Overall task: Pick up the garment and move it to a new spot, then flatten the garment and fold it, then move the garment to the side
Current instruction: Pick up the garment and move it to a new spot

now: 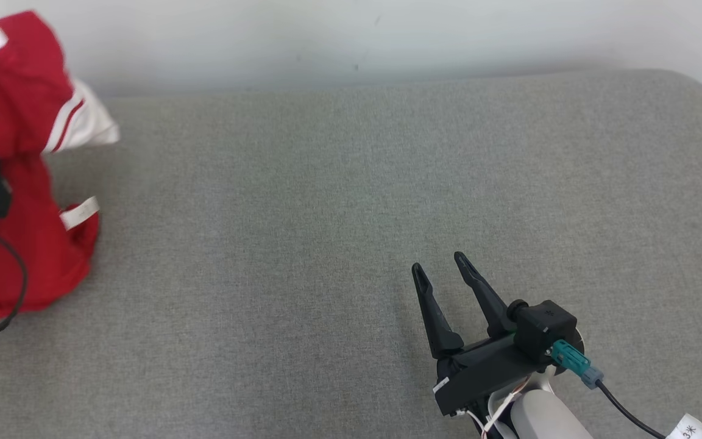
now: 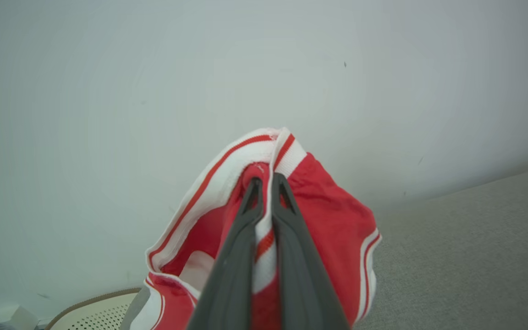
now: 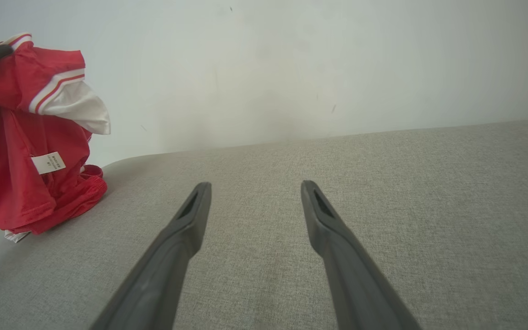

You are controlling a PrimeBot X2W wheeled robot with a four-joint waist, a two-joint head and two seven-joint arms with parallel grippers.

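Left gripper is clenched on the garment, with the white-and-red striped trim sandwiched between its fingers. The red garment hangs bunched from that one pinch at the far left edge of the grey padded surface. Its lower hem is at or just on the surface top, can't tell which. Right gripper is released, fingers spread with nothing between them, low over the near right part of the surface and well apart from the garment. My read of the step in hand: carry it to a new spot. Raise until the hem clears before translating, or it'll likely drag and roll under itself. Aim for the open middle, off the wall and the edges, so there's room all round for flattening. Go slow: a single-point grip on trim could slip if the load swings. Black cable loops across the cloth, snag risk. Set the hem down first, then draw the trim away to pre-spread. The right arm is free to take a second corner.
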